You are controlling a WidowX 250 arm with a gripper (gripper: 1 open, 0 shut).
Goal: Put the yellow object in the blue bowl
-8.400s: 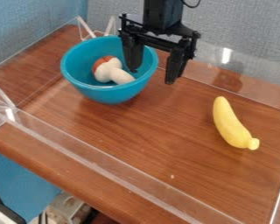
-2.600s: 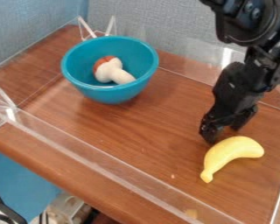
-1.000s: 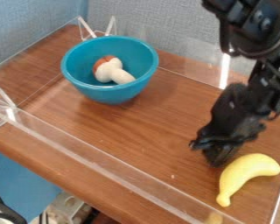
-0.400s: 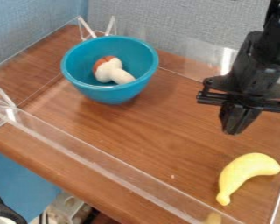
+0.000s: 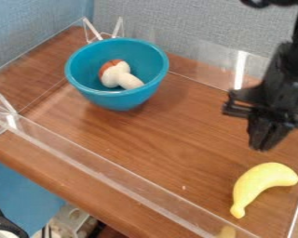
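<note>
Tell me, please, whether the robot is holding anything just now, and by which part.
Nothing is held: the yellow banana lies on the table, apart from the jaws above it, and the mushroom toy sits in the blue bowl.

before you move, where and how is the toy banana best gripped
Probably best around the middle of the yellow toy banana, from above, one finger on each long side. It lies flat on its side, curved and slim across the middle, tapering at the ends, with wooden tabletop showing along its left side. The gripper should turn to close across its width.
</note>
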